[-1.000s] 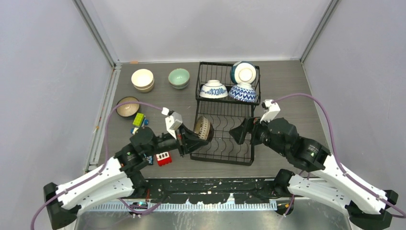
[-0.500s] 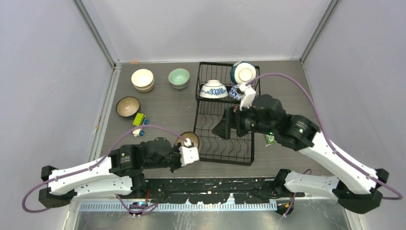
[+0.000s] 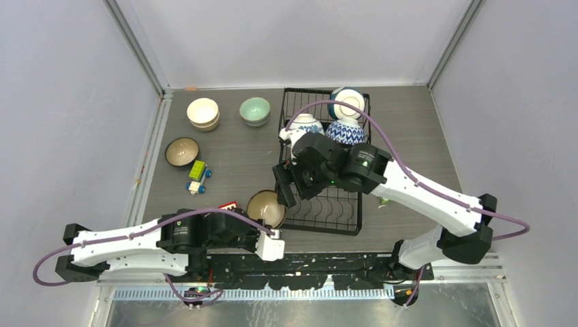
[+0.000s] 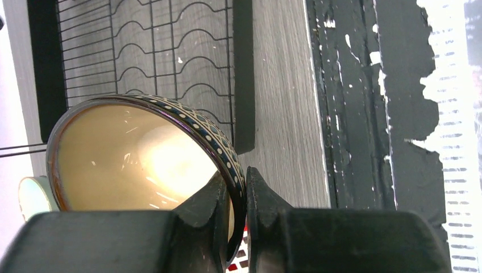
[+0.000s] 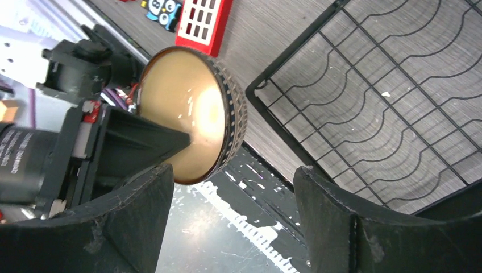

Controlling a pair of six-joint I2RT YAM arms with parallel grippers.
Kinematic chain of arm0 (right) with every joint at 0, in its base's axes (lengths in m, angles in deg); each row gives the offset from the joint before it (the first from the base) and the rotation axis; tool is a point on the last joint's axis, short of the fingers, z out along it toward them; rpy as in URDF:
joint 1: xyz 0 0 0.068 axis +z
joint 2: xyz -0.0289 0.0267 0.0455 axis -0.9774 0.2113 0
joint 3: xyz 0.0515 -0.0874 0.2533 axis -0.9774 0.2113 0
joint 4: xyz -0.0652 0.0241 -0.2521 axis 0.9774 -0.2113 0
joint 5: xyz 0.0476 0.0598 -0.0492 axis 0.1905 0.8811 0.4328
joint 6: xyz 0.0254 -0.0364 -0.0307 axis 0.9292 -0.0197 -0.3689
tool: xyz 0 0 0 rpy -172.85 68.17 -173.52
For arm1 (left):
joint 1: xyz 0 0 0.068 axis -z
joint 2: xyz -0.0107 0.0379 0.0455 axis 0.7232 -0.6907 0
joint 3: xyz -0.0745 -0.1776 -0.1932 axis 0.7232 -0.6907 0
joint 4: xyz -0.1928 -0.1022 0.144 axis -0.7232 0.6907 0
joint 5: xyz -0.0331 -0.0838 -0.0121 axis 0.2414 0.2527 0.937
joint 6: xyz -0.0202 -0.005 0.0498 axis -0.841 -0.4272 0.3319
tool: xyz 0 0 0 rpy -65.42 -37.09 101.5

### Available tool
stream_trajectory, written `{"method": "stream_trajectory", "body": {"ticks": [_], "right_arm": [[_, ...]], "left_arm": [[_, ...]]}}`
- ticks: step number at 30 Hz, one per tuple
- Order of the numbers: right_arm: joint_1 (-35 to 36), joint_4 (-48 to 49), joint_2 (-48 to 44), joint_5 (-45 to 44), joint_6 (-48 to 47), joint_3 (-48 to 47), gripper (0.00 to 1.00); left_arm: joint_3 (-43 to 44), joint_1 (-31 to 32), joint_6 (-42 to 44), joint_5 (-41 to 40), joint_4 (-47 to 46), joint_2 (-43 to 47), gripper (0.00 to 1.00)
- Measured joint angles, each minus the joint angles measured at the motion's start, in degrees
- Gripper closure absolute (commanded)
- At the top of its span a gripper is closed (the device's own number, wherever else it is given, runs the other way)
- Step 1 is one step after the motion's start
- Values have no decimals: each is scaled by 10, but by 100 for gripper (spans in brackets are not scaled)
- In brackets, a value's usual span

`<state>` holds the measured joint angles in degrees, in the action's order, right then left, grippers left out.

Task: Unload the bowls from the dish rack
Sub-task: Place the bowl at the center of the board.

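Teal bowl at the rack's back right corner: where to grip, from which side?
Pinch the top rim from above, one finger inside, one behind. The teal bowl stands on edge in the rack, white inside showing, so that rim looks most exposed.

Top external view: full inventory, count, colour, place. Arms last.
held bowl: 1, tan inside, dark patterned outside, near-left of rack
blue-and-white bowls: 2, upside down, rack's upper basket
teal-and-white bowl: 1, on edge, upper basket's far side
cream bowls: apparently 2 stacked, far-left table
pale green bowl: 1, beside the cream ones
brown bowl: 1, left table edge
toy blocks: at least 3, yellow-green, blue-white, red, left of rack
dish rack: 1, black wire, centre
table: 1, grey woodgrain
left gripper: jaws shut on held bowl's rim
right gripper: jaws open, over rack's left edge
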<state>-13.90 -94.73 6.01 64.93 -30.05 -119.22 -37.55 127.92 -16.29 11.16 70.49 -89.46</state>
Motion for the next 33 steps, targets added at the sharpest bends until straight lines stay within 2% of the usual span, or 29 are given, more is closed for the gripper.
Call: {"method": "stream_trajectory", "body": {"ticks": [13, 21, 33], "right_arm": [[25, -58, 111, -50, -54, -68, 33], [36, -69, 137, -50, -68, -88, 43], [49, -78, 182, -50, -70, -95, 48]], "left_arm": [[57, 7, 12, 47, 70, -47, 100], [73, 9, -6, 78, 91, -47, 100], [74, 9, -14, 89, 113, -47, 100]]}}
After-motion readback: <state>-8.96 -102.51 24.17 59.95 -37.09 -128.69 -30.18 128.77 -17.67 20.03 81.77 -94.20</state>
